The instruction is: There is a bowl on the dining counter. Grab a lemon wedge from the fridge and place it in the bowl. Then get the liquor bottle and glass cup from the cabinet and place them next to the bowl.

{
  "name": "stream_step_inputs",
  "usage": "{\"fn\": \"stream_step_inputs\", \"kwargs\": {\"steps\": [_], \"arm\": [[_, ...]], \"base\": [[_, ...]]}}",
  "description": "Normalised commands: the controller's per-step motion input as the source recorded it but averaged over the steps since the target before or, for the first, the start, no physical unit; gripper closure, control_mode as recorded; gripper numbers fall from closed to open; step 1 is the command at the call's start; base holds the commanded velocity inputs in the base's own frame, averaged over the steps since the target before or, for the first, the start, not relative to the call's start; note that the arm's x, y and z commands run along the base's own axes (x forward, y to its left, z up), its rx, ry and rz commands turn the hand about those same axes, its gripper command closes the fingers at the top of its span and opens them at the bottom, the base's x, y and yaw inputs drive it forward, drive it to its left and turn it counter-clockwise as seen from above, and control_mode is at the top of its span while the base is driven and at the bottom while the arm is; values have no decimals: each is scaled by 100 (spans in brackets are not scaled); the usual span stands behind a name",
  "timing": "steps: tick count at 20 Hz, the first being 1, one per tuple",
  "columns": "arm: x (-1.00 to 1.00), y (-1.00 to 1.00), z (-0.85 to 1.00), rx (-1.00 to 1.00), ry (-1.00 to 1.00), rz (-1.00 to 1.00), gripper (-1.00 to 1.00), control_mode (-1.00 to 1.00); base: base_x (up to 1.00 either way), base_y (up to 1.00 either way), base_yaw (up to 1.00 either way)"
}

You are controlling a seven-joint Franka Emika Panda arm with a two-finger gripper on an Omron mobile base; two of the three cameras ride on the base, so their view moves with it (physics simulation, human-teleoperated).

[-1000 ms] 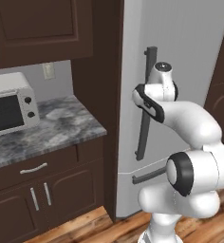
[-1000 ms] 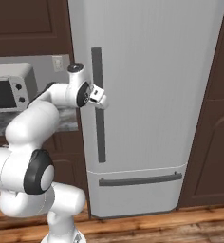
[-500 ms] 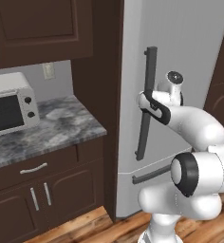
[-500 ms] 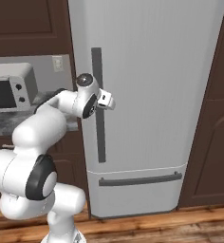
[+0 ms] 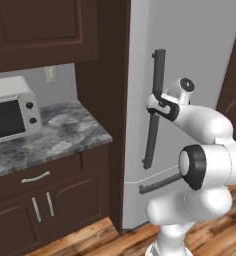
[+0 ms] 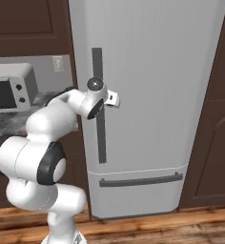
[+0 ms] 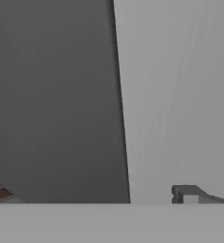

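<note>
The pale silver-grey fridge (image 5: pixel 200 40) (image 6: pixel 157 71) stands closed in front of me. Its long dark vertical bar handle (image 5: pixel 159 65) (image 6: pixel 97 62) runs down the door's left side. My gripper (image 6: pixel 115 99) is open and hovers at mid-height of that bar, just off the door. In the hand view the handle (image 7: pixel 52 95) is very close, with the pale door (image 7: pixel 180 95) beside it. One fingertip (image 7: pixel 190 194) shows low on the right, and the other is hidden behind the handle. Nothing is held. The bowl, lemon wedge, liquor bottle and glass cup are out of view.
A horizontal drawer handle (image 5: pixel 160 182) (image 6: pixel 140 181) crosses the fridge's bottom. Left of the fridge, a white toaster oven (image 5: pixel 10 112) (image 6: pixel 12 86) sits on a grey marbled counter (image 5: pixel 65 130), under a dark brown wall cabinet (image 5: pixel 40 25). Tall dark cabinetry (image 6: pixel 219 119) flanks the right side.
The hand has moved forward and to the right, across the vertical bar handle and closer to the fridge door. The jaws have stayed wide apart.
</note>
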Motion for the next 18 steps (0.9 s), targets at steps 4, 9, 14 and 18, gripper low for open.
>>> {"fn": "stream_step_inputs", "kwargs": {"steps": [4, 9, 14, 18], "arm": [[10, 1, -3, 1, -6, 12, -100, -100], [27, 0, -5, 4, -5, 11, -100, -100], [34, 12, -14, 3, -4, 6, 100, -100], [20, 1, -6, 2, -4, 1, 100, -100]], "base": [[0, 0, 0], [0, 0, 0], [0, 0, 0], [0, 0, 0]]}}
